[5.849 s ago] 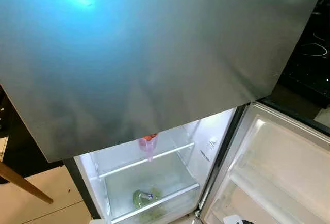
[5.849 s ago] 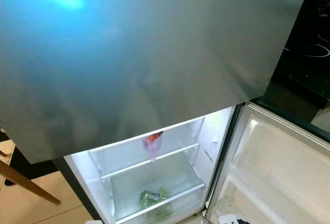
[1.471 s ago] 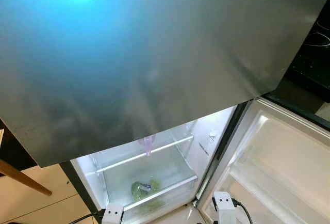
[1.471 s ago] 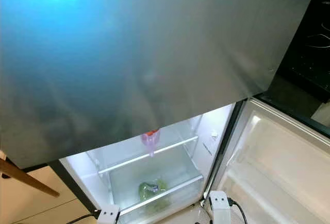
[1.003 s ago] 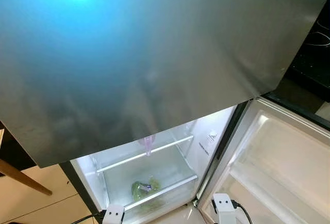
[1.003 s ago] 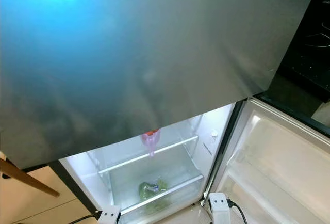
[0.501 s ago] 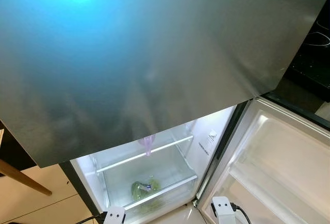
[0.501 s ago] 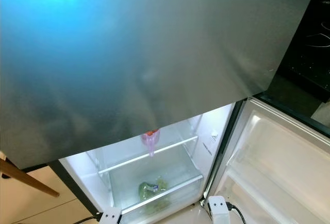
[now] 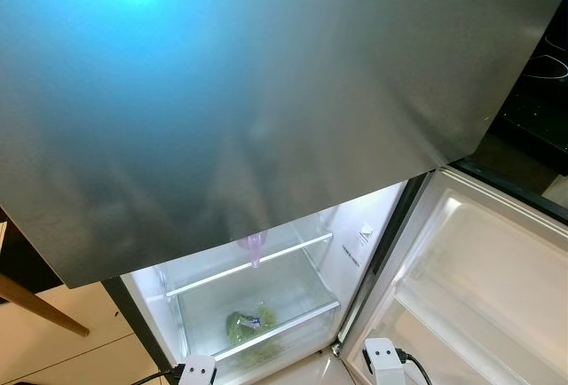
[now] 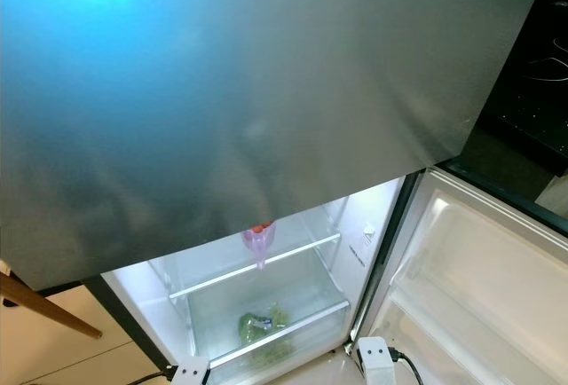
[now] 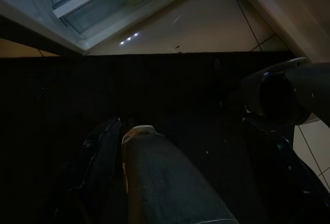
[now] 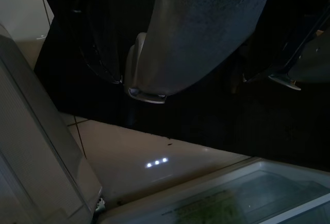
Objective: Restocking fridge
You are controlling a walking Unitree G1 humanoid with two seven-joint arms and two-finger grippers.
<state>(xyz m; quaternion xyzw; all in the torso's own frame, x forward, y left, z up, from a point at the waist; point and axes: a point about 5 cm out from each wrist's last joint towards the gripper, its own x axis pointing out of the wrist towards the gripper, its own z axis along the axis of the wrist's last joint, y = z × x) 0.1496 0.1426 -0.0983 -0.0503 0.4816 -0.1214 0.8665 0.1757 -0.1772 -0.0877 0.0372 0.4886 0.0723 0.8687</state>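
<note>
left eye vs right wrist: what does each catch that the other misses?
Left eye: grey upper door, purple cup on the glass shelf, black cooktop.
Right wrist: three light spots on the floor tile, and a silver robot limb close up in the dark.
Both: crisper drawer with greens, and the open lower door.

Fridge (image 9: 266, 119) stands with its lower door (image 9: 479, 287) swung open; a green bag (image 9: 248, 323) lies inside, low down.
</note>
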